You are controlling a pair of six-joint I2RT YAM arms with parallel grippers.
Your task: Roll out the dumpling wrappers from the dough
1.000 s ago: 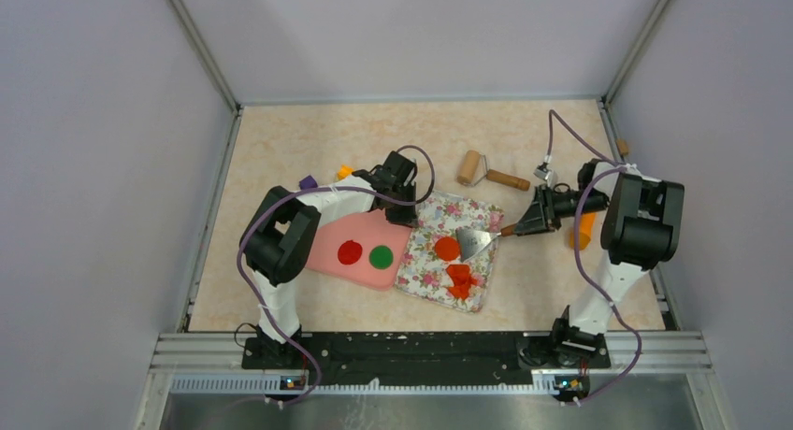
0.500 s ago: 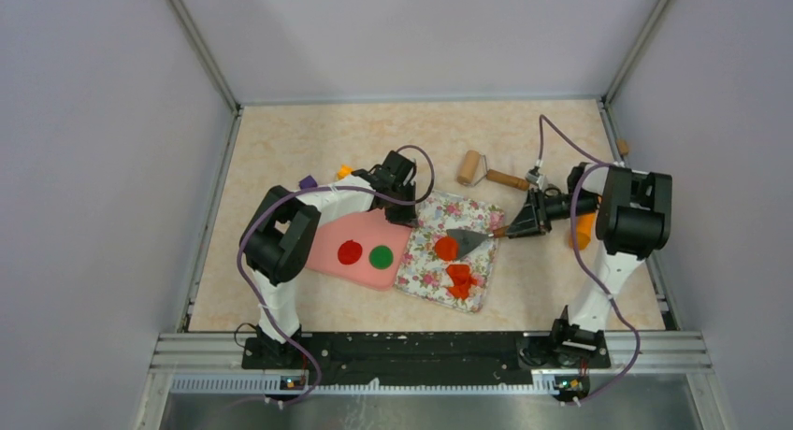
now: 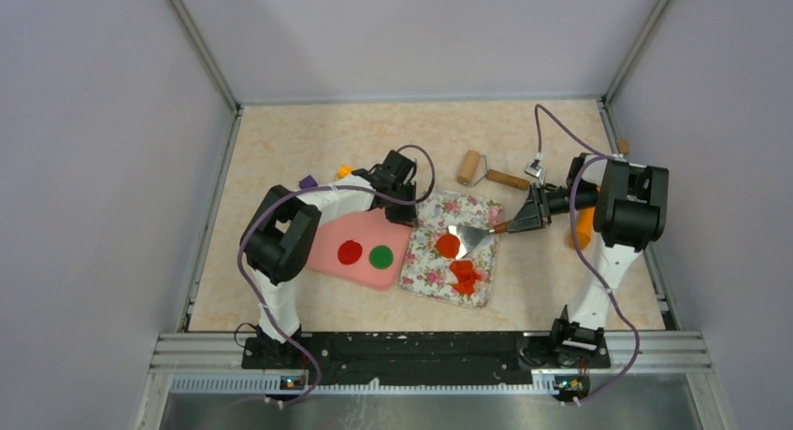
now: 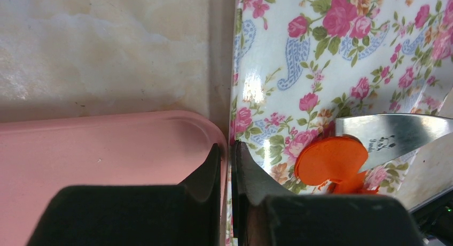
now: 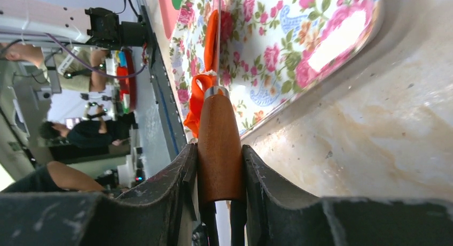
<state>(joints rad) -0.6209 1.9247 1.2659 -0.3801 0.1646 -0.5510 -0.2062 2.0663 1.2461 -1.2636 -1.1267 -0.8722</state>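
Nearest, on the floral tray (image 3: 421, 262): ragged dough (image 5: 193, 104), partly hidden behind the spatula (image 5: 216, 128) handle clamped in the right gripper (image 5: 219, 150). Beyond, orange-red wrapper (image 4: 328, 160) lapping onto the blade, stamped mark there too small to read. Farther, left gripper (image 4: 225, 147) pinched narrow on the tray rim.
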